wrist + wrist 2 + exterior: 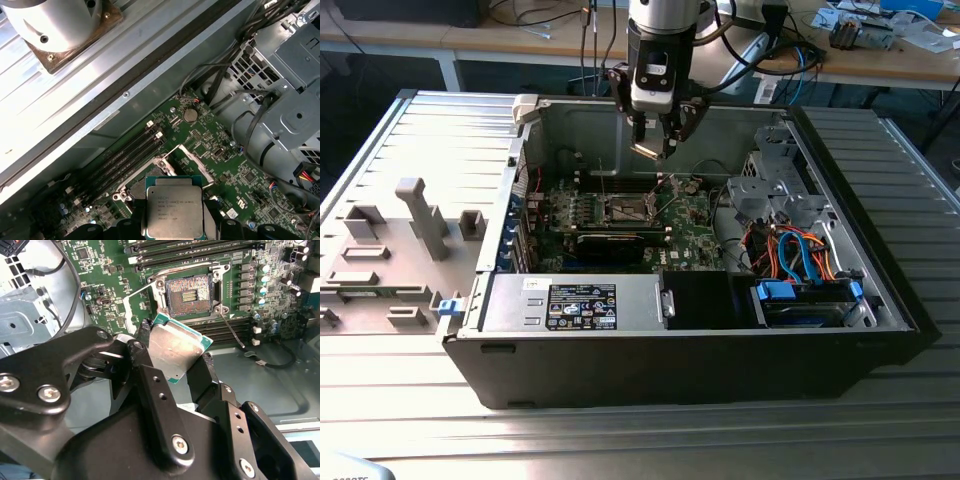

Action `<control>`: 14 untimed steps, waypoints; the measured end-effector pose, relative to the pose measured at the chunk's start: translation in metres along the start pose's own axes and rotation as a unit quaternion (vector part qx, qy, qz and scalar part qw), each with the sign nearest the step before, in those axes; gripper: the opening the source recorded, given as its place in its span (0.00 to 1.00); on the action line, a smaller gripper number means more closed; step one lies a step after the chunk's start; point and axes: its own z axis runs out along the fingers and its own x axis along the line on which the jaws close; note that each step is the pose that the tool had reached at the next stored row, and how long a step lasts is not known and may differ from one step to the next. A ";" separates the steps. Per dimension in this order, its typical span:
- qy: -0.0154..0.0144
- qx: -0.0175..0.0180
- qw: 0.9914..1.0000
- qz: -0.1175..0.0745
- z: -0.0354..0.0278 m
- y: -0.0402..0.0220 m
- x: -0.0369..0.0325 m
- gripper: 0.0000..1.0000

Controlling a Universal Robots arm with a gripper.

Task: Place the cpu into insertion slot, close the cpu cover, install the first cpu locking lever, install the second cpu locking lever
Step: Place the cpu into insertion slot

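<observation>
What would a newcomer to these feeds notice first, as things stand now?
The silvery cpu stands out, clamped between the fingers of the black gripper and hanging above the green motherboard. Just beyond it in the second wrist view, the insertion slot lies uncovered, its contacts showing. In the exterior view, the arm reaches down into an open computer case.

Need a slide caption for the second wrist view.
Tool holds the cpu above the green motherboard; the insertion slot is uncovered and empty.
</observation>
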 end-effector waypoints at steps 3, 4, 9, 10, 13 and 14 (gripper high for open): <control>0.000 0.000 1.000 0.002 0.0000 0.0000 0.0000 0.54; 0.000 0.000 1.000 0.003 0.0000 0.0000 0.0000 0.54; -0.001 0.000 1.000 0.005 0.0000 0.0000 0.0000 0.54; -0.001 0.000 1.000 0.006 0.0000 0.0000 0.0000 0.54; -0.001 0.000 1.000 0.007 0.0000 0.0000 0.0000 0.54; -0.001 0.000 1.000 0.007 0.0000 0.0000 0.0000 0.54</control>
